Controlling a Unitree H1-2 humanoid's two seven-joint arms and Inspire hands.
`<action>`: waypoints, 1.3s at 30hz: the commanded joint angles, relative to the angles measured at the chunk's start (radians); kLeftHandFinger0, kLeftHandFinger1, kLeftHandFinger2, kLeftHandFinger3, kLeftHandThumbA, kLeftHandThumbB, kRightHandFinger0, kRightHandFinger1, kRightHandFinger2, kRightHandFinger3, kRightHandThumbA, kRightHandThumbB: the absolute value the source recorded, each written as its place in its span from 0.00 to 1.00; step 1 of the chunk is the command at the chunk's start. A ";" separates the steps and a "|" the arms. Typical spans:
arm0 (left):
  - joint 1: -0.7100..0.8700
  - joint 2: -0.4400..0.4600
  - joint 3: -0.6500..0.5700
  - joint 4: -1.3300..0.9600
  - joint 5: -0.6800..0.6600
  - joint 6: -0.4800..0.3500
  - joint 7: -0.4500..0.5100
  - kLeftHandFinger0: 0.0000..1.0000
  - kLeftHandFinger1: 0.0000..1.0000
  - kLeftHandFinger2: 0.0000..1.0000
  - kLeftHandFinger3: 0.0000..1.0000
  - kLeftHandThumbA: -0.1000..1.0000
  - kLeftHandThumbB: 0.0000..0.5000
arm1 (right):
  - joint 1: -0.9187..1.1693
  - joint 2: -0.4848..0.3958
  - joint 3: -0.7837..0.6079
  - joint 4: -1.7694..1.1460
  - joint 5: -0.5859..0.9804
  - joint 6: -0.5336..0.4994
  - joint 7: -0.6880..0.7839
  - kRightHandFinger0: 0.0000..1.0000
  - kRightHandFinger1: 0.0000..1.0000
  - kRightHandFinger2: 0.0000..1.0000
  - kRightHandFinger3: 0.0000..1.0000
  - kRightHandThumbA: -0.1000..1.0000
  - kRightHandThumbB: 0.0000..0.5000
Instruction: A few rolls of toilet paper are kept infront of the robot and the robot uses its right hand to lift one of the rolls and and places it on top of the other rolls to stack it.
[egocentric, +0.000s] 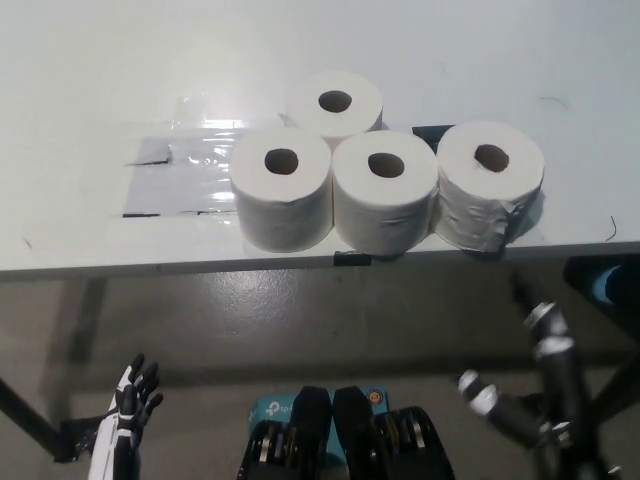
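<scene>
Several white toilet paper rolls stand upright on the white table (100, 80), core holes facing up. Three sit in a touching row near the front edge: a left roll (282, 190), a middle roll (385, 195) and a right roll (490, 185). Another roll (335, 103) stands behind the left and middle ones. My black right hand (535, 395) hangs below the table edge at the lower right, fingers apart, holding nothing, well short of the right roll. My white left hand (133, 400) rests low at the lower left, fingers spread and empty.
A shiny taped patch (180, 175) covers the table left of the rolls. The table's front edge (200, 264) runs across the picture, with a leg (80, 330) beneath it on the left. A dark and blue object (608, 282) sits under the edge at the far right.
</scene>
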 joint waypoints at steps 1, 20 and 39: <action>-0.012 0.003 0.013 -0.063 -0.004 -0.034 0.022 1.00 1.00 1.00 1.00 1.00 0.00 | -0.143 -0.055 -0.114 -0.189 0.033 0.071 -0.019 0.96 1.00 1.00 1.00 0.82 0.35; -0.029 0.028 -0.001 -0.043 -0.018 -0.047 -0.012 1.00 1.00 1.00 1.00 1.00 0.09 | -0.928 -0.431 -0.084 0.323 0.132 0.763 0.374 1.00 1.00 1.00 1.00 0.65 0.58; -0.045 0.040 0.002 -0.047 -0.026 -0.038 -0.015 1.00 1.00 1.00 1.00 1.00 0.14 | -1.400 -0.494 0.412 1.083 -0.069 0.656 0.869 1.00 1.00 1.00 1.00 0.68 0.80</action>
